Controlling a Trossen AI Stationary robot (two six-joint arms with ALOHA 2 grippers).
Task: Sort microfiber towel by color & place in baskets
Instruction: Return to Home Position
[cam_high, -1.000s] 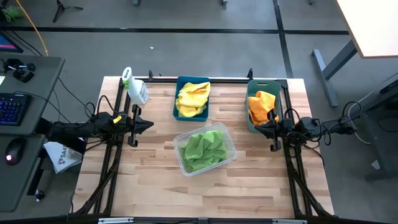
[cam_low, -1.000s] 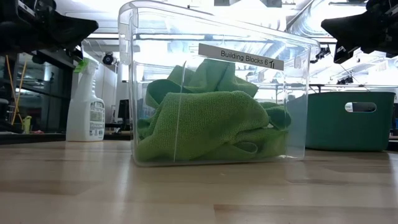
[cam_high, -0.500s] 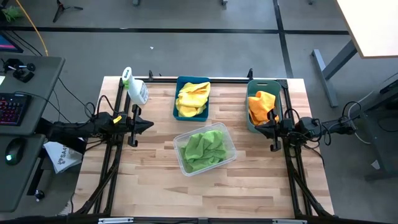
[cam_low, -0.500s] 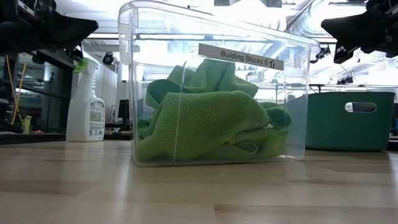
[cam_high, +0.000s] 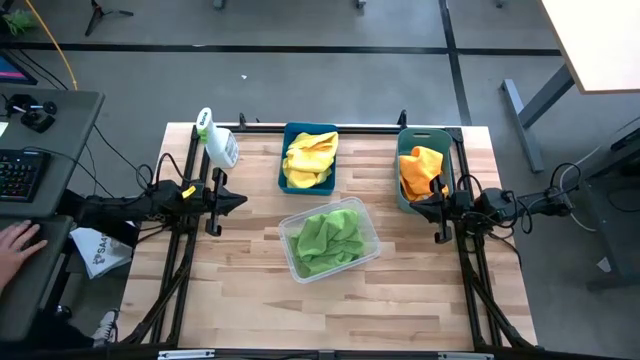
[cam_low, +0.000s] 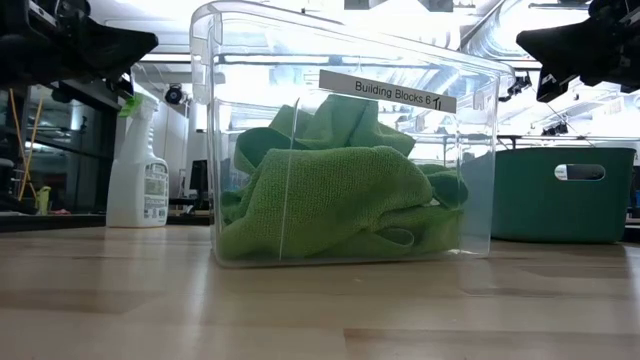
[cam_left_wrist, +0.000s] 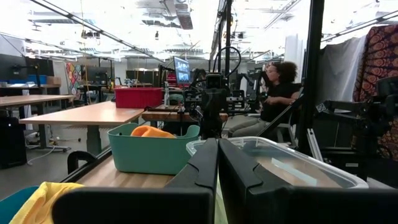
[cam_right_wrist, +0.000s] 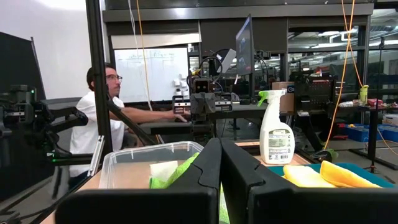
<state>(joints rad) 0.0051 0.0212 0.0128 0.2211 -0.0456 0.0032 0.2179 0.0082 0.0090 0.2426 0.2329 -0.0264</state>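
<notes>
Clear basket (cam_high: 370, 222) with green towel (cam_high: 328, 240) sits between left gripper (cam_high: 240, 200) and right gripper (cam_high: 416, 202), both raised above tabletop (cam_high: 240, 300); both jaws clenched.

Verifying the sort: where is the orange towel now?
In the high view, the orange towel lies in the teal bin at the table's right side, beside the right gripper.

clear bin (cam_low: 240, 100) mid-table, bare table (cam_high: 250, 300) in front

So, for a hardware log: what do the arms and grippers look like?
Both arms are slim and matte black. The left gripper and right gripper have flat, tapering black fingers. A yellow tag marks the left wrist; black cables trail behind the right arm.
</notes>
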